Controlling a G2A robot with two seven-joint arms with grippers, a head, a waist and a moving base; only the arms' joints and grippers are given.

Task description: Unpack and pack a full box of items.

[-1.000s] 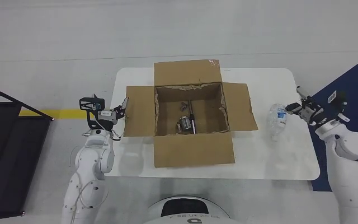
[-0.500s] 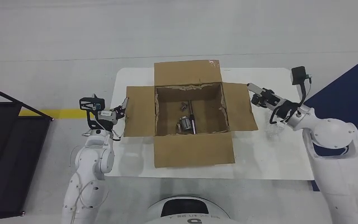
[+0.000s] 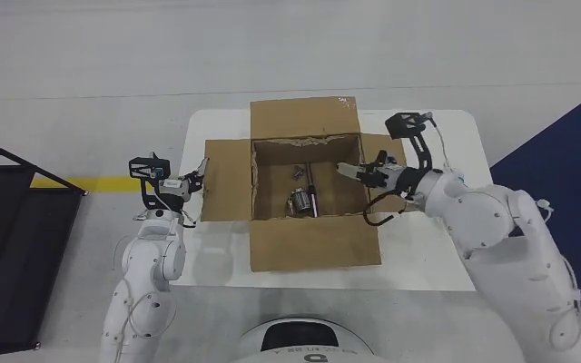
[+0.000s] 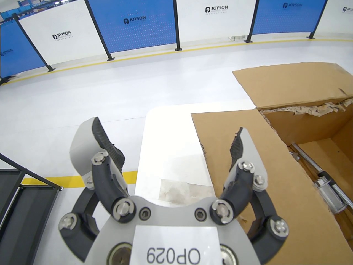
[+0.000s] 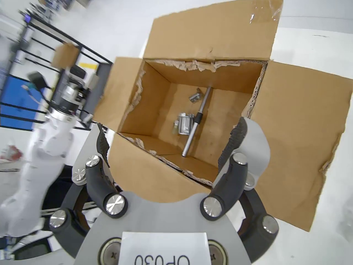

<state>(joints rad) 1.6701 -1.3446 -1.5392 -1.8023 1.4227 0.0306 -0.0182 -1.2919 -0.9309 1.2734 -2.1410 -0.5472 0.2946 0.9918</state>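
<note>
open cardboard box (image 3: 313, 240) sits mid-table (image 3: 436, 250), flaps spread, with a metal rod (image 5: 196, 122), small motor (image 5: 184, 124) and bracket (image 5: 196, 97) on its floor; right gripper (image 5: 171, 126) above the box's right side, left gripper (image 4: 168, 128) at the table's left edge beside the left flap, both with fingers wide, holding nothing.

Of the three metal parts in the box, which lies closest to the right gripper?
The long thin rod; the stubby cylinder and small bracket lie beyond it from the right gripper.
</note>
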